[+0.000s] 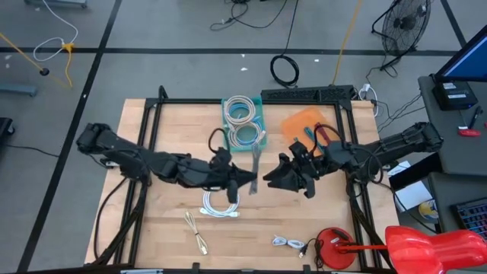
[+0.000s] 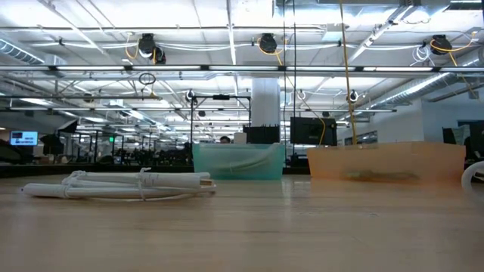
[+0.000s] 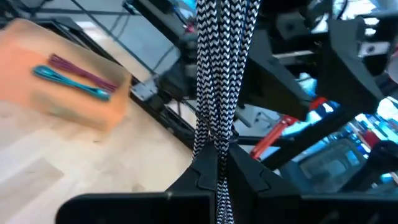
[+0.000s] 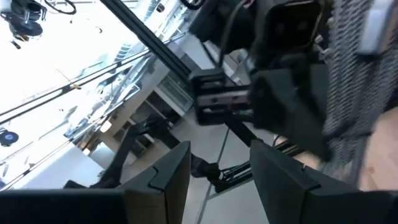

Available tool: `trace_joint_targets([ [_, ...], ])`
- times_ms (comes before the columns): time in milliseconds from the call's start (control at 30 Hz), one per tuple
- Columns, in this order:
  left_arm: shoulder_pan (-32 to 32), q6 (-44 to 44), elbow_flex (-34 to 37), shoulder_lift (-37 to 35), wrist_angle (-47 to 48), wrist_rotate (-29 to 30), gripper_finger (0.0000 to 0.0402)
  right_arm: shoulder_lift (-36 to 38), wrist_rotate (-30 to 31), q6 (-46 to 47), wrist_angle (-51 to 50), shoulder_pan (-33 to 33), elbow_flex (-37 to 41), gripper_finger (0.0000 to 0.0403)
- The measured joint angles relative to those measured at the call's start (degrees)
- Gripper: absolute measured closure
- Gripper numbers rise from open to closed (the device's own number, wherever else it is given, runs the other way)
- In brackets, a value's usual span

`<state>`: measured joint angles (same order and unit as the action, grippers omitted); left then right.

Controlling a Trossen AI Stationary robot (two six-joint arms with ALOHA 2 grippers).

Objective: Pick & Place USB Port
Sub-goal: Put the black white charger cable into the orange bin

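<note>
A black-and-white braided cable bundle [image 1: 256, 161] is off the table at the middle, with my left gripper [image 1: 250, 183] shut on it; the left wrist view shows the cable [image 3: 219, 74] running out past the fingers. My right gripper [image 1: 268, 180] stands open just right of it, facing the left gripper, with nothing between its fingers [image 4: 221, 165]. The cable [image 4: 348, 81] and the left gripper show blurred ahead of it in the right wrist view. Neither gripper shows in the low view. My left gripper pinches the folded braided bundle between its two fingers near one end [image 3: 213, 148], several strands together. The fingers come about level from the table's left and lie across the cable. The cable is lifted clear of the table and sticks out from the hold toward the far edge.
A teal bin [image 1: 226, 122] with white coiled cables and an orange bin [image 1: 298, 120] with teal and purple cables stand at the far middle. A white cable bundle [image 1: 221, 204] lies below the left arm. More cables [image 1: 196, 232] [image 1: 289, 243] lie near the front edge, and a red object [image 1: 335, 245] sits at the near right.
</note>
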<state>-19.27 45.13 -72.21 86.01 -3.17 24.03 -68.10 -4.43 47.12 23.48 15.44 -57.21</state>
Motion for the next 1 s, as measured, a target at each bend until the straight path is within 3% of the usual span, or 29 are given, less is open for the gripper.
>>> trace_joint_targets([
  [300,-2.9,0.3,-3.2,2.1,-0.4,0.3,0.0392,0.0,-0.1,-0.6,-6.6,-0.1,0.0,0.0248],
  [600,-5.7,2.4,-3.2,3.5,-2.8,0.9,0.0392,0.0,1.6,-1.4,-6.6,-0.2,0.0,0.0248],
  [1000,-3.8,2.2,-3.2,4.6,-7.1,0.2,0.0392,0.0,1.7,-2.0,-5.1,-0.2,0.0,0.0248],
])
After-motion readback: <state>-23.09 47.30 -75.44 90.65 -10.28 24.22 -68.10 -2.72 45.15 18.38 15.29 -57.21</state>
